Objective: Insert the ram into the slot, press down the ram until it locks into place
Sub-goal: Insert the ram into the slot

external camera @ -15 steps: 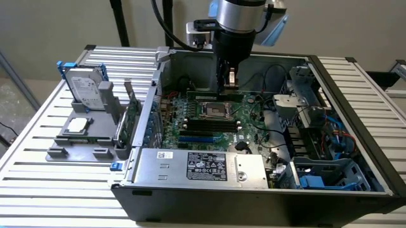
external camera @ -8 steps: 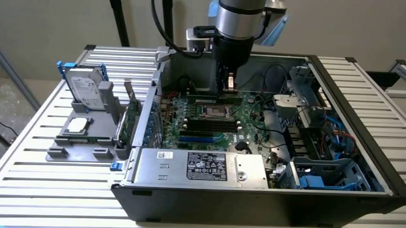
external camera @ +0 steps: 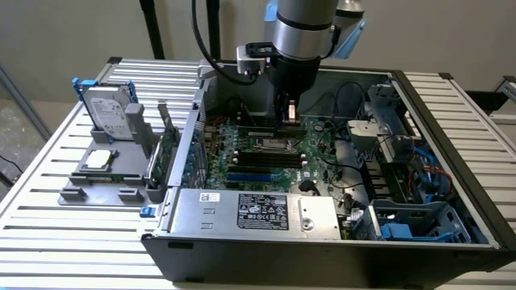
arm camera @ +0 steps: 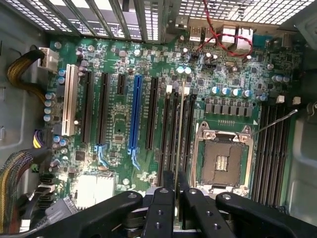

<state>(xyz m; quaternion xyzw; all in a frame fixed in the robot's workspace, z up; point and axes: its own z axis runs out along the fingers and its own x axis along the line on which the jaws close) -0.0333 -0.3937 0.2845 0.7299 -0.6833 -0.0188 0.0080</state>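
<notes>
Wrist view: well left of the CPU socket (arm camera: pixel 221 154) runs a blue slot (arm camera: pixel 134 114). Just left of that socket the ram (arm camera: pixel 181 129) stands edge-on over the slot (arm camera: pixel 185 144), pinched by the end effector (arm camera: pixel 176 179). Whether it is seated, I cannot tell.

The tool (arm camera: pixel 176 182) hides one end of the ram (arm camera: pixel 182 129).

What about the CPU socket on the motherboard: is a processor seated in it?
No, the CPU socket stands empty in the wrist view, its bare contact field showing inside the metal frame.
</notes>
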